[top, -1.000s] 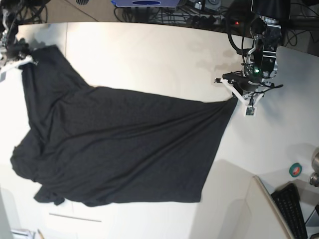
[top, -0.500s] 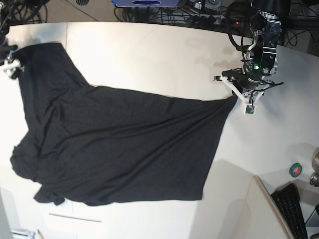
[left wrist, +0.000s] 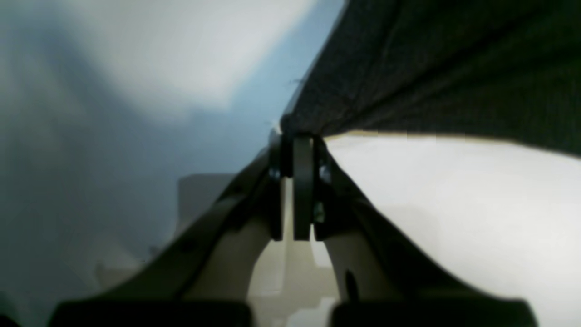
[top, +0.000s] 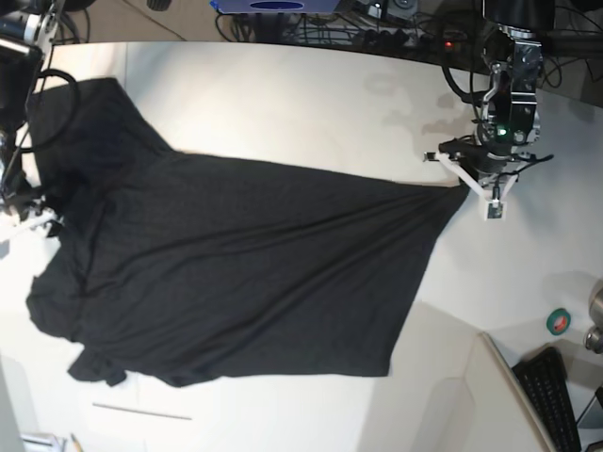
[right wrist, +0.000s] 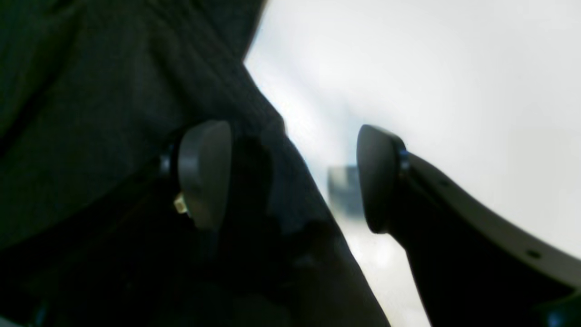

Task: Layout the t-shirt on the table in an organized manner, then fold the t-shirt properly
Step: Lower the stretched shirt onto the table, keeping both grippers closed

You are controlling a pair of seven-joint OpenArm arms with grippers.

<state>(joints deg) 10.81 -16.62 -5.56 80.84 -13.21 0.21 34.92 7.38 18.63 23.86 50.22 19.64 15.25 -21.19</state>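
Observation:
The black t-shirt point(top: 236, 264) lies spread across the off-white table point(top: 301, 104), pulled into a point toward the right. On the right of the base view, my left gripper point(top: 474, 185) is shut on that pointed corner; the left wrist view shows its jaws point(left wrist: 295, 136) pinching the fabric edge point(left wrist: 431, 72). At the left edge, my right gripper point(top: 28, 217) stands open just above the shirt's side. In the right wrist view its pads point(right wrist: 204, 172) are wide apart, with the shirt point(right wrist: 113, 113) under the left one and bare table under the right. Nothing is between them.
A green tape roll point(top: 559, 322) and a black keyboard point(top: 556, 400) sit at the lower right, beside a raised pale board point(top: 499, 395). Cables point(top: 377, 28) run behind the table's far edge. A thin dark seam line point(top: 141, 411) marks the near left.
My right gripper has opened, let go of the shirt's far-left corner and moved down the left edge. My left gripper has pulled its corner further right, stretching the shirt.

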